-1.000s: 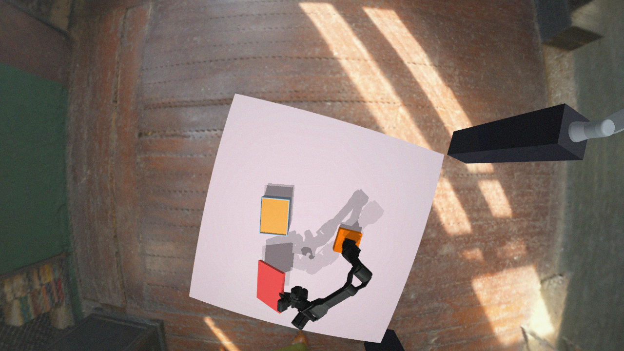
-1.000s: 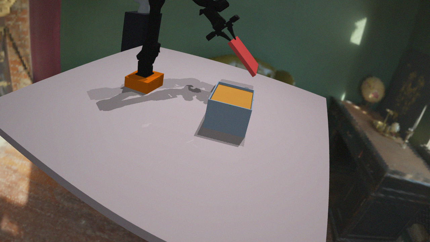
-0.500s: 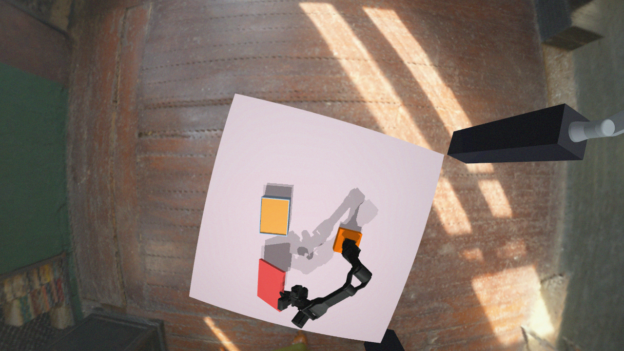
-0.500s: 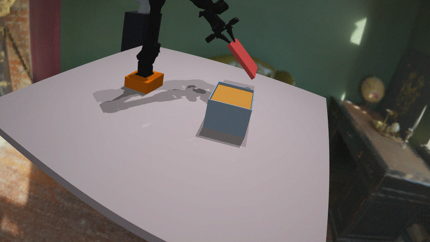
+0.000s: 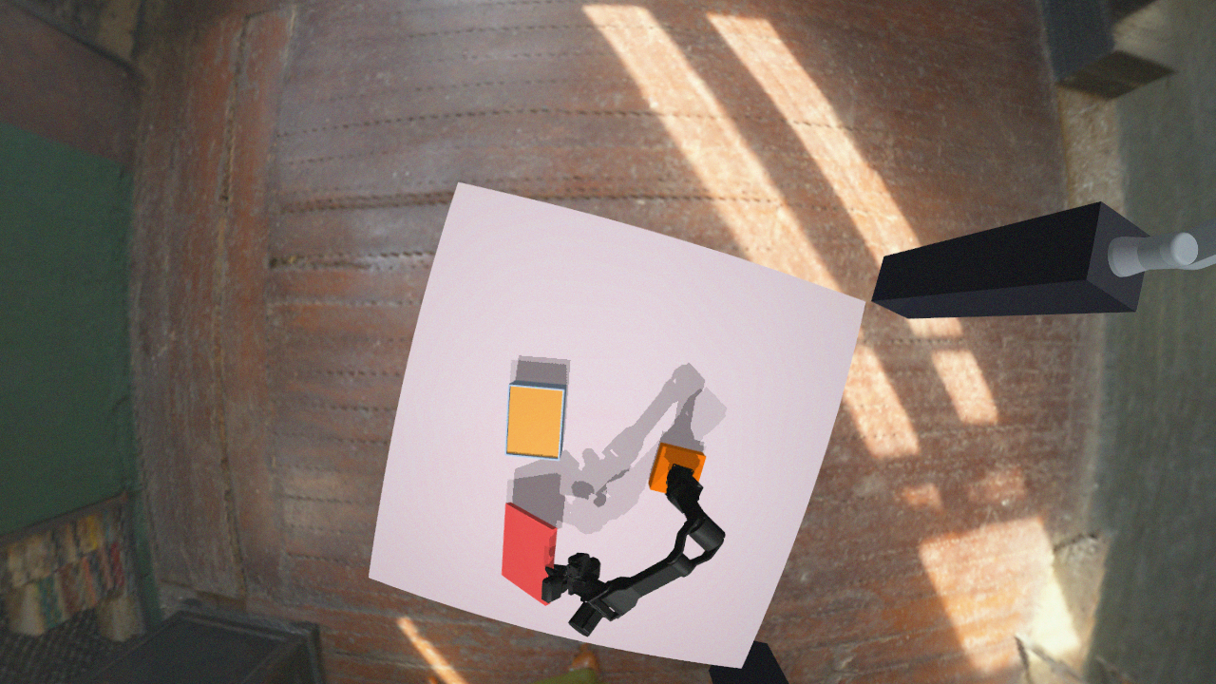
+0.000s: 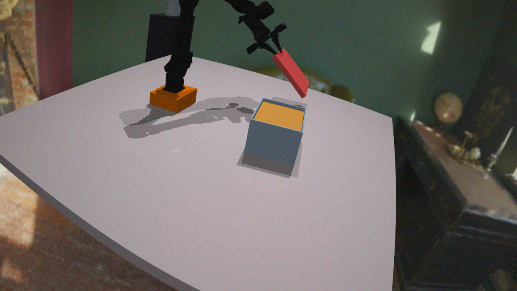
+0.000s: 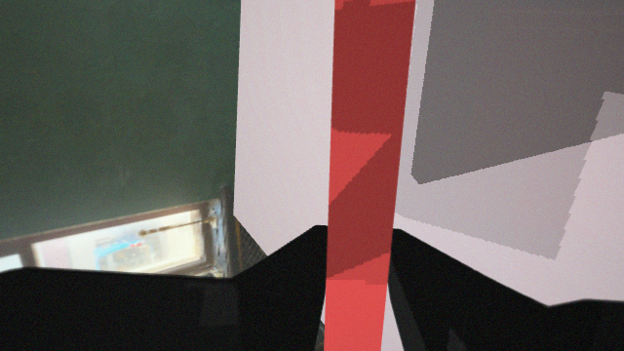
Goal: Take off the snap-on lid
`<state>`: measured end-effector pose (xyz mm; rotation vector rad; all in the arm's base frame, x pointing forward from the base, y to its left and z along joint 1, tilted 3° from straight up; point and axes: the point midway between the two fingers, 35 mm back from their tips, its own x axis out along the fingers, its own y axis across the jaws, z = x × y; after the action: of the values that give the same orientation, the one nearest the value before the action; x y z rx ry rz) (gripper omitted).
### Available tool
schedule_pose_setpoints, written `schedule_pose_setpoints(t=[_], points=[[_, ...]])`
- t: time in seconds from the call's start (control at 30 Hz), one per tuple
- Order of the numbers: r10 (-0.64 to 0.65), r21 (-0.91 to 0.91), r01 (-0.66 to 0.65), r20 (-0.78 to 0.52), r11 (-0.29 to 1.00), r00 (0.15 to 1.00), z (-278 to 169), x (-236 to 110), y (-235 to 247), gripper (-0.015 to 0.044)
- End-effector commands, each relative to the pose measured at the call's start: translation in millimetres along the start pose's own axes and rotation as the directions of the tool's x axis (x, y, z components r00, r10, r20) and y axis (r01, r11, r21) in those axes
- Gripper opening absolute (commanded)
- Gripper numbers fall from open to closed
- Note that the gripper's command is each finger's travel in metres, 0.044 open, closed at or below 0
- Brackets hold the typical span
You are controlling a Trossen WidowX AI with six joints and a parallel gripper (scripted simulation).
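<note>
The storage box (image 5: pixel 535 422) (image 6: pixel 272 142) stands upright on the table, blue-grey and open at the top, with an orange-yellow inside. The red lid (image 5: pixel 528 553) (image 6: pixel 292 74) (image 7: pixel 363 97) is off the box, in the air and steeply tilted. My gripper (image 6: pixel 279 53) (image 7: pixel 356 241) is shut on one edge of the lid, one finger on each side in the wrist view. In the top view the fingertips are hard to make out at the lid's lower right edge. The lid does not touch the box or the table.
The arm's orange base block (image 5: pixel 665 467) (image 6: pixel 175 99) stands on the pale table (image 5: pixel 637 297) (image 6: pixel 180 202), to the right of the box in the top view. The lid hangs near the table's lower left edge there. Shadows of arm and lid fall beside the box.
</note>
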<state>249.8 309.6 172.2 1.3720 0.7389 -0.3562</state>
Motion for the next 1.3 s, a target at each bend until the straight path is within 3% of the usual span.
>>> schedule_pose_setpoints(t=[0.0,1.27], points=[[0.006,0.001,-0.006,0.001,1.000,1.000,0,2,-2,0.0000],[0.006,0.001,-0.006,0.001,1.000,1.000,0,22,-25,0.0000]])
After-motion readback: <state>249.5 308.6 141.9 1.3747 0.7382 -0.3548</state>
